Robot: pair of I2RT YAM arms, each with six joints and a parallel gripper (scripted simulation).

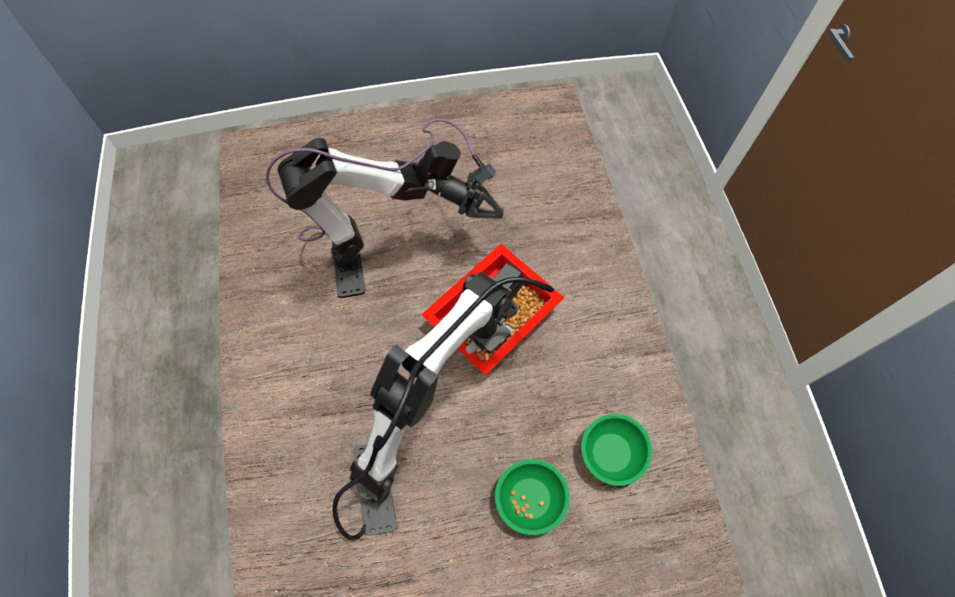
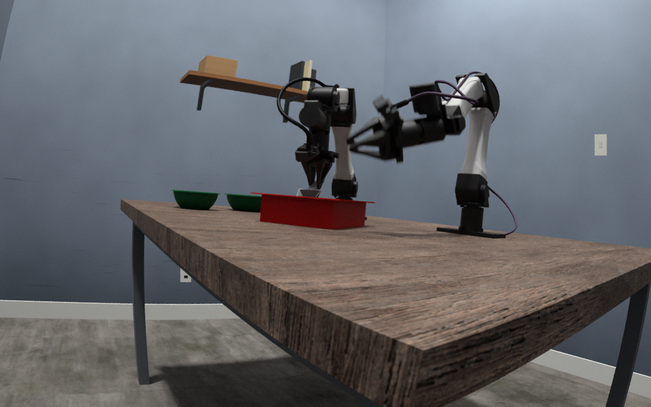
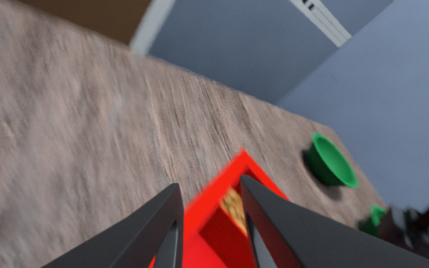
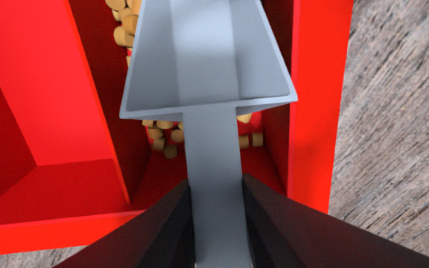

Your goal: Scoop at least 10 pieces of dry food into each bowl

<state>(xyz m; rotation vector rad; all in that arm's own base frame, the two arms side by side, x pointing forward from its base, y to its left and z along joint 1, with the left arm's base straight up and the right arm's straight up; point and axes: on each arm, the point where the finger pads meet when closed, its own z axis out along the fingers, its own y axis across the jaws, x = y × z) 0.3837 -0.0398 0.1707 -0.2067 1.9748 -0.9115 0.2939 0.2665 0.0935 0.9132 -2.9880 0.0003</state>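
Note:
My right gripper (image 2: 316, 187) (image 4: 217, 190) is shut on the scoop's handle. The grey scoop (image 2: 308, 193) (image 4: 207, 74) is in the food side of the red box (image 1: 486, 365) (image 2: 297, 211) (image 4: 315, 112); the visible part of its pan is bare, its front end is out of view. Dry food (image 1: 527, 308) (image 4: 125, 24) lies around it. My left gripper (image 1: 494, 212) (image 2: 351, 144) (image 3: 211, 192) is partly open and empty, raised above the table beside the box. One green bowl (image 1: 563, 512) (image 2: 243, 203) holds several pieces; the other green bowl (image 1: 616, 451) (image 2: 195, 200) is empty.
A divider (image 4: 62, 93) separates the food from the box's other side. The right arm (image 1: 451, 327) reaches over the box and hides part of it. The bowls stand beyond the box, away from the left arm (image 1: 366, 174). A wall shelf (image 2: 252, 86) is behind.

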